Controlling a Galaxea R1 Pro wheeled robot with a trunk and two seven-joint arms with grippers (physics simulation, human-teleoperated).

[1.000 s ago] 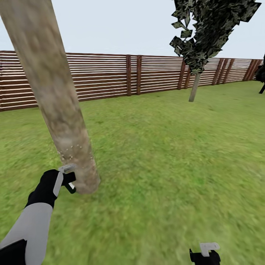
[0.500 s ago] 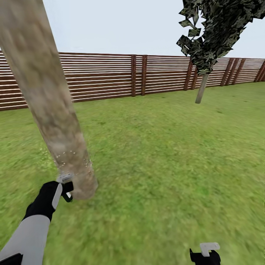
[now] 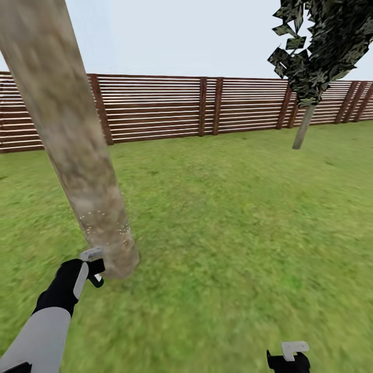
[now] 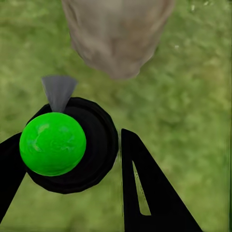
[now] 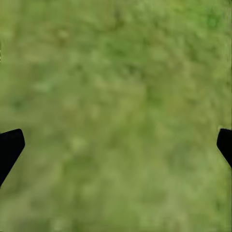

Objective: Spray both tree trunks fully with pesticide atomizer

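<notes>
Left pincer [image 3: 95, 267]: closed on the pesticide atomizer [image 4: 67, 144], black body, green ball top, held just beside the base of the tree trunk [image 3: 77, 140]; pale specks dot the bark there. Right pincer [image 5: 116, 145]: fingers spread wide, nothing between them, over the lawn [image 3: 233, 217]. Wooden fence [image 3: 155, 106] behind.

Ground surface: green grass lawn [image 3: 233, 217], uneven in tone. One thick grey-beige tree trunk [image 3: 77, 145] stands rooted in it, near left. A black-leaved tree [image 3: 303, 129] on a thin stem stands far right, near the wooden fence [image 3: 155, 109] bounding the lawn.
</notes>
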